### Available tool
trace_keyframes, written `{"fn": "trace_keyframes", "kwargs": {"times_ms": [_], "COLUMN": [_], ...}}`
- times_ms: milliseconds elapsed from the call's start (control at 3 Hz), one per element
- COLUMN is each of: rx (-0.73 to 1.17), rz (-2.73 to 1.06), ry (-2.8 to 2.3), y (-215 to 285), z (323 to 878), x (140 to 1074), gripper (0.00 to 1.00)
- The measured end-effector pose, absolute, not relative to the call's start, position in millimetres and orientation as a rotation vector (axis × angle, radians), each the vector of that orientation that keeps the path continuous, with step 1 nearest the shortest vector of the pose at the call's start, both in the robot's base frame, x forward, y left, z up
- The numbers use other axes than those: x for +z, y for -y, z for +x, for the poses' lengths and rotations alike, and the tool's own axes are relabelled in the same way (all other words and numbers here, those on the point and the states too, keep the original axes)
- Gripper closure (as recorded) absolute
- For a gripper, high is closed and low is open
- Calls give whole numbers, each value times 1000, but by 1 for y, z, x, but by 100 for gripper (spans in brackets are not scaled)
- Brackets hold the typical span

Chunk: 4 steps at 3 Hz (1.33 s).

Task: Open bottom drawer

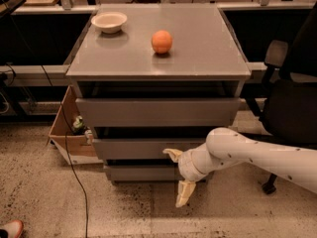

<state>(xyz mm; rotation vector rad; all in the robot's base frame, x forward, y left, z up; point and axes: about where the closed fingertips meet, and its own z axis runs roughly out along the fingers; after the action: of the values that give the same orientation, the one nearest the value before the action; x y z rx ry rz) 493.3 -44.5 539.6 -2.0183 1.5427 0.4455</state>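
Observation:
A grey cabinet point(158, 58) stands in the middle with three drawers. The bottom drawer point(138, 172) is the lowest, with a slim flat grey front; it looks closed or nearly so. My gripper point(179, 178) is on a white arm reaching in from the right, right in front of the bottom drawer's right half. It is open: one finger point(173, 154) points up-left over the middle drawer point(133, 148) and the other finger point(184, 194) hangs down below the bottom drawer. It holds nothing.
A white bowl point(109, 21) and an orange point(162, 41) sit on the cabinet top. An open cardboard box point(69, 133) stands at the cabinet's left. A black cable point(69, 157) runs over the floor. An office chair point(292, 103) is at the right.

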Motion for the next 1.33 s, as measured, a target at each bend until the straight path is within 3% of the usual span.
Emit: {"fn": "trace_keyframes", "kwargs": {"times_ms": [333,1333], "rx": [368,397], "rz": [-2068,-2059], "ry": [-1488,-1548], "y": [49,60], "z": [500,532], "x": [498,424], "gripper": [0,0]}}
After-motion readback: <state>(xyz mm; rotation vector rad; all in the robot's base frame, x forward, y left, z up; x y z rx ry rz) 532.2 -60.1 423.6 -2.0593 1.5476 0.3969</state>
